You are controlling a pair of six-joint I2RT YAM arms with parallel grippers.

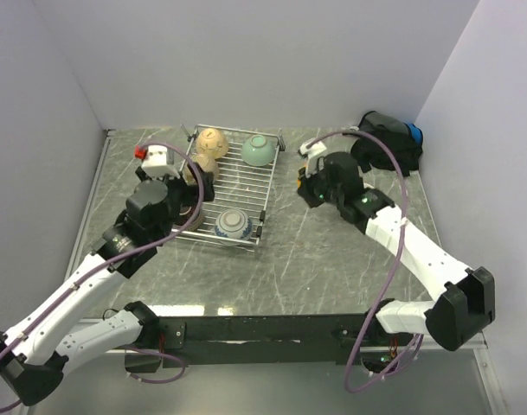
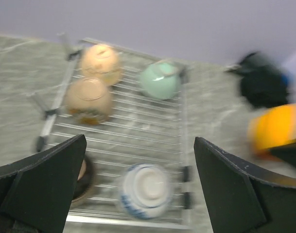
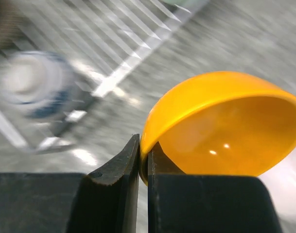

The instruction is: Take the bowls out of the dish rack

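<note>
The silver wire dish rack (image 1: 246,183) lies at the table's middle back. On it are a tan bowl (image 1: 213,140), a speckled brown bowl (image 1: 201,164), a pale green bowl (image 1: 258,150) and a white bowl with blue pattern (image 1: 234,224). My left gripper (image 1: 196,192) hangs open over the rack's left side. Its view shows the white and blue bowl (image 2: 145,189) between the jaws and a dark brown bowl (image 2: 82,177) by the left finger. My right gripper (image 3: 144,155) is shut on the rim of a yellow-orange bowl (image 3: 220,126), held above the table right of the rack (image 3: 113,73).
A black bag (image 1: 391,143) with a blue part lies at the back right, close behind the right arm. A red and white part sits on my left gripper. Walls close the table at the left, back and right.
</note>
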